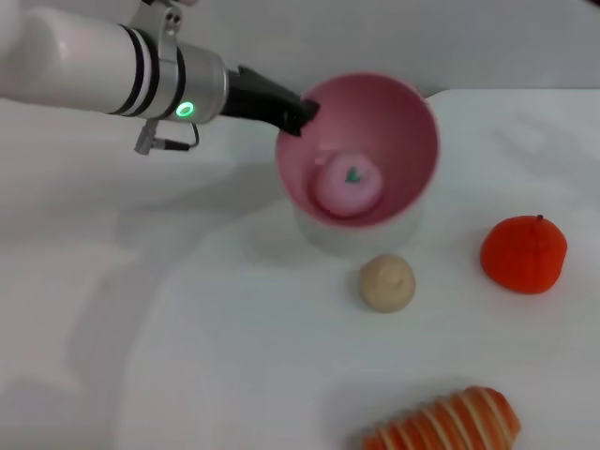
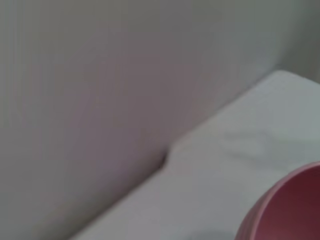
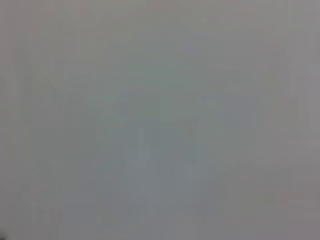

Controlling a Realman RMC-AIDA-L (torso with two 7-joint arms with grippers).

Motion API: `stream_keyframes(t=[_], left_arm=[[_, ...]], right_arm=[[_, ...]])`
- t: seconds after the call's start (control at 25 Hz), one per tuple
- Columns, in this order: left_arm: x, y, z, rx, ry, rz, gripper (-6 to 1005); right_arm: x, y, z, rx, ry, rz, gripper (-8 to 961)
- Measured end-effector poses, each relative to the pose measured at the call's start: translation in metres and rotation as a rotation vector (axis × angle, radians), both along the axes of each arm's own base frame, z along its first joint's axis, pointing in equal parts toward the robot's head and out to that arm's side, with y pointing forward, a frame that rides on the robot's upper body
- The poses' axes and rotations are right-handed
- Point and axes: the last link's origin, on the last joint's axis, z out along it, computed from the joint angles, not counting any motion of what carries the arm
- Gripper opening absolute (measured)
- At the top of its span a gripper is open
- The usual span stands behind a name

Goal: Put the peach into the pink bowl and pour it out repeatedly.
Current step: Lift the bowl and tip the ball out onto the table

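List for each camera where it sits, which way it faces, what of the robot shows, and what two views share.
Head view: above, looking down at the table; left arm and left gripper at the tilted pink bowl holding the peach.
Left wrist view: looks past the bowl's rim toward the wall; no robot parts.
Right wrist view: blank grey; nothing identifiable.
Shared: head and left wrist both show the bowl.

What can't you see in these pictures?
- Head view: left tool tips hidden at the pink bowl rim; striped orange thing cut by the bottom edge.
- Left wrist view: only a bowl sliver; peach out of frame.
- Right wrist view: blank grey; right tool absent.
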Motion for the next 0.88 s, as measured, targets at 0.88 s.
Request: stream_keyframes(t=[0.88], left_arm=[[0.001, -0.032, -0.048, 0.563, -0.022, -0.336, 43]], right_arm=[[0.049, -0.018, 0.010, 0.286, 0.124, -0.103, 552]])
